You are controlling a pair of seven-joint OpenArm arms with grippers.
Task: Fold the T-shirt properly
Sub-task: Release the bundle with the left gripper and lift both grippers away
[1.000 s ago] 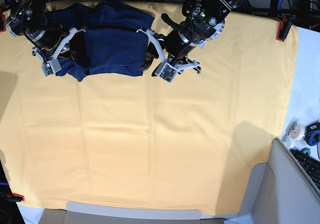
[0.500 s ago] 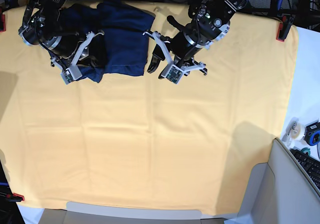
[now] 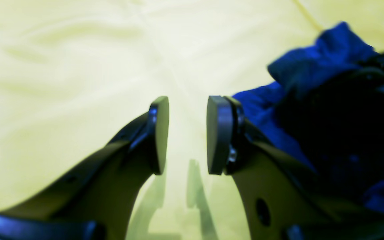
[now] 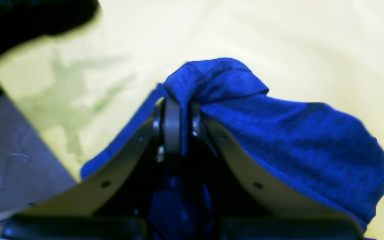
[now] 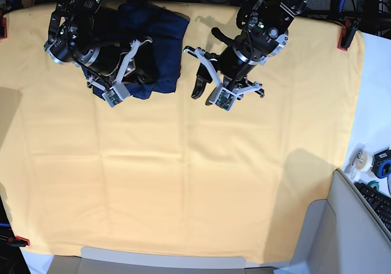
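1. The pale yellow cloth (image 5: 183,176) covers nearly the whole work surface, lying flat with faint creases; red clamps (image 5: 346,35) pin it at the far right edge and at the near left corner.
2. The T-shirt (image 5: 160,48), dark navy and bunched into a rough folded bundle, sits on the yellow cloth at the far left part of the surface, partly under the right arm. In the left wrist view it (image 3: 315,110) lies on the right of the picture, just beside the right-hand finger, but not between the fingers.
3. The right arm (image 5: 79,33) reaches over the shirt from the far left. Its right gripper (image 4: 175,120) is clenched on a fold of the T-shirt (image 4: 278,133): the two pads are pressed nearly together with navy fabric pinched between them, and the cloth drapes over the right-hand finger and hangs below.
4. The left arm (image 5: 269,21) comes in from the far centre, right of the shirt. Its left gripper (image 3: 187,133) is released, the jaws standing apart with only yellow cloth visible between them; it hovers well above the cloth, casting shadows of the fingers on it, and holds nothing.
5. At the right edge, off the cloth, lie a keyboard (image 5: 377,204) and a roll of tape (image 5: 360,160).
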